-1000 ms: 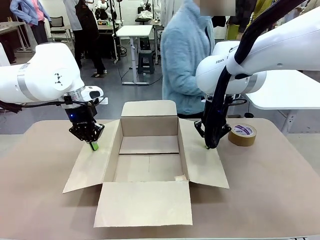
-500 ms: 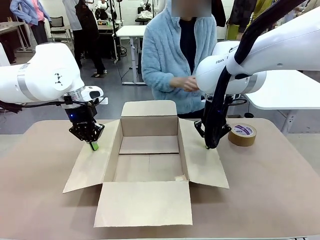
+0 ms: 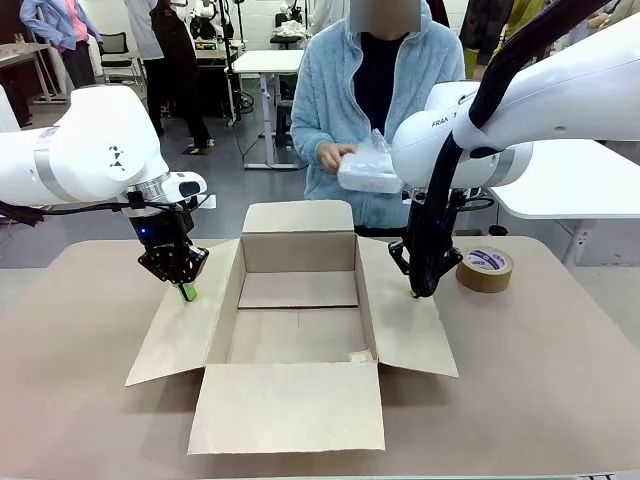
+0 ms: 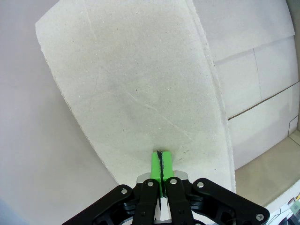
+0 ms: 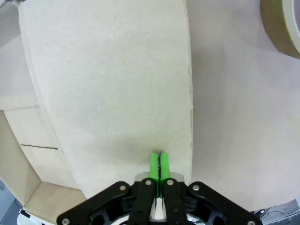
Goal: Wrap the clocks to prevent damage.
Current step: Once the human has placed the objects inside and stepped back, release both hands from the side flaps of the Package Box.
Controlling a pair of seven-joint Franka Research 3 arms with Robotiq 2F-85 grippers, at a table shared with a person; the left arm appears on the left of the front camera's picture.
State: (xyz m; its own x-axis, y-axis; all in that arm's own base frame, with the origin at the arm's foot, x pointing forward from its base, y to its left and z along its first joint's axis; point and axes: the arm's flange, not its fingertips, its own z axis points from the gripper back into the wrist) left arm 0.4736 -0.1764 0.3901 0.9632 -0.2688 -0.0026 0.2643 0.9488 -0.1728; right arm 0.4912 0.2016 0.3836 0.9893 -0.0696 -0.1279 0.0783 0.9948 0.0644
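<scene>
pictured across a pale brown tabletop (image 3: 560, 400): flat, rectangular whitish-grey bundle of clocks in clear bubble wrap (image 3: 366, 172), off the tabletop and gripped at one end by a person's hand (image 3: 330, 156) at chest height, beyond the far flap of an open brown cardboard box (image 3: 300, 252). long side roughly across the view, slightly tilted. touching neither box nor robot.

pressing fingertips-down on the box's left side flap (image 3: 185, 335): black left pincer with green pads (image 3: 186, 291), closed tight, nothing between the pads. mirrored on the right side flap (image 3: 410, 330): right pincer (image 3: 415, 292), likewise closed on nothing.

up and away from both pincers, then, on the person's side of the box, and judged nearer the right pincer than the left. likely path for the bundle: down and toward the robot, into the box between the two pinned flaps, long side matching the box's width.

right end of the bundle hidden behind the right arm's white joint; the person's other hand not made out. cannot tell how many clocks inside the wrap, nor their shape. brown tape roll (image 3: 485, 268) flat on the tabletop just beside the right pincer, cut off at the frame corner in the right wrist view.
</scene>
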